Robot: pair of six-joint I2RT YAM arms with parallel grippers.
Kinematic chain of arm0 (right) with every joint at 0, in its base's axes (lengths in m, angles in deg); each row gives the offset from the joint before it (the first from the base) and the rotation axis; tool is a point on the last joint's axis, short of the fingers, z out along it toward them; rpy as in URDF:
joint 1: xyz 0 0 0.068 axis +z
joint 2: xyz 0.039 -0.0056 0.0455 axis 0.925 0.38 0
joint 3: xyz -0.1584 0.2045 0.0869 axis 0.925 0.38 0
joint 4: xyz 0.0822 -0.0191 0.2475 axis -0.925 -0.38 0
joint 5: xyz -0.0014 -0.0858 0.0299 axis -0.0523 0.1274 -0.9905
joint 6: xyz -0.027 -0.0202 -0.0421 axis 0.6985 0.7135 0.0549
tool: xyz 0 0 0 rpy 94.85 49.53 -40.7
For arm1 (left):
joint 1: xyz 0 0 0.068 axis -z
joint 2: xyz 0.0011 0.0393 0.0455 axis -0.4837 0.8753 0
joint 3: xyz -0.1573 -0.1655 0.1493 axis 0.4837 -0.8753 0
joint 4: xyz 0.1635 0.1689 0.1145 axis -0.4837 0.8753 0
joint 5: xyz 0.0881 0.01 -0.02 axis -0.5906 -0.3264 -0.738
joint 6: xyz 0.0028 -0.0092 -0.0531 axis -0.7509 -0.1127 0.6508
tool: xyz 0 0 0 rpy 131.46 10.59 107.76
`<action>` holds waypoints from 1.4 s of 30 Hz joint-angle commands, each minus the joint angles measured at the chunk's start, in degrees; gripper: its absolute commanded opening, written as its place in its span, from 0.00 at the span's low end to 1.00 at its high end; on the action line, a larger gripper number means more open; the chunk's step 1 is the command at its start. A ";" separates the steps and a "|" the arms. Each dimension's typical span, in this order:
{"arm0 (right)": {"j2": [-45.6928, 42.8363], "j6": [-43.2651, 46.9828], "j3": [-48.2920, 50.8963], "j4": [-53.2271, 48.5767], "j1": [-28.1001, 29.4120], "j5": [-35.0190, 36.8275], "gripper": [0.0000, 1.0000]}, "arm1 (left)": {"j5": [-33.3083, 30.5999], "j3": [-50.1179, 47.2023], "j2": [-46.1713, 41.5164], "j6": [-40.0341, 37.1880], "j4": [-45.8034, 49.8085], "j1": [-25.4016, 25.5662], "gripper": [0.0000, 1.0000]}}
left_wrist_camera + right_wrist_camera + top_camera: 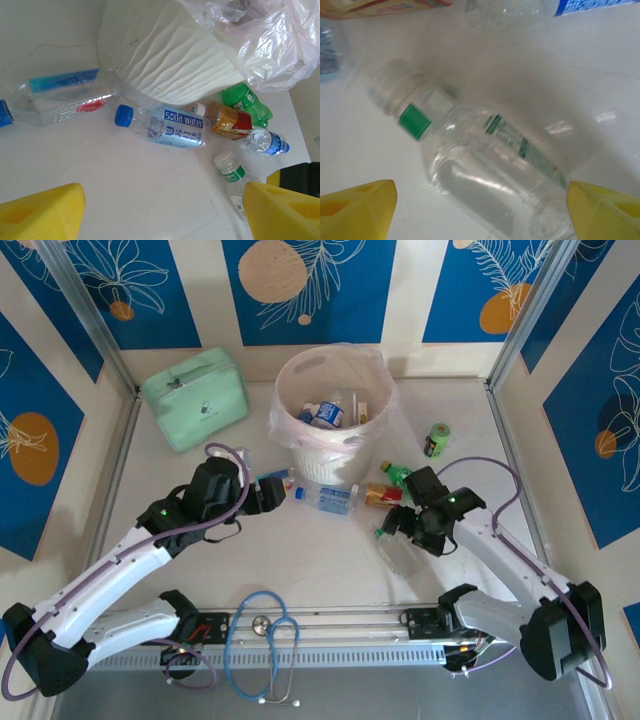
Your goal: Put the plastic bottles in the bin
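Note:
The bin stands at the back centre, its liner holding several bottles. On the table in front lie a clear blue-labelled bottle, a "soda water" bottle, a red-and-yellow one, a green one and a small blue-labelled one. My left gripper is open over bare table, short of the soda water bottle. My right gripper is open, its fingers on either side of a clear bottle with a green band, not touching it.
A mint-green zip case lies at the back left. At the right, near the wall, stands a small dark cylinder with a green top. A blue stethoscope lies over the rail at the near edge. Frame posts flank the table.

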 commanded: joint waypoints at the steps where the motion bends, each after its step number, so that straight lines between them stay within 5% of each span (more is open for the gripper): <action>1: 2.61 3.15 1.06 1.09 1.25 3.90 0.88 | 0.33 0.27 -0.35 0.36 -0.28 -0.37 0.83; 13: 10.56 1.76 1.54 3.05 10.10 5.96 0.87 | 0.23 0.09 -0.36 0.56 -0.43 -0.37 0.83; 27: 15.06 -1.98 2.46 3.79 15.17 7.60 0.72 | -0.10 0.18 -0.70 0.37 -0.07 -0.48 0.83; 42: 3.41 -1.68 0.04 -0.27 16.71 6.97 0.55 | -1.00 0.11 -0.46 0.35 0.01 -0.97 0.84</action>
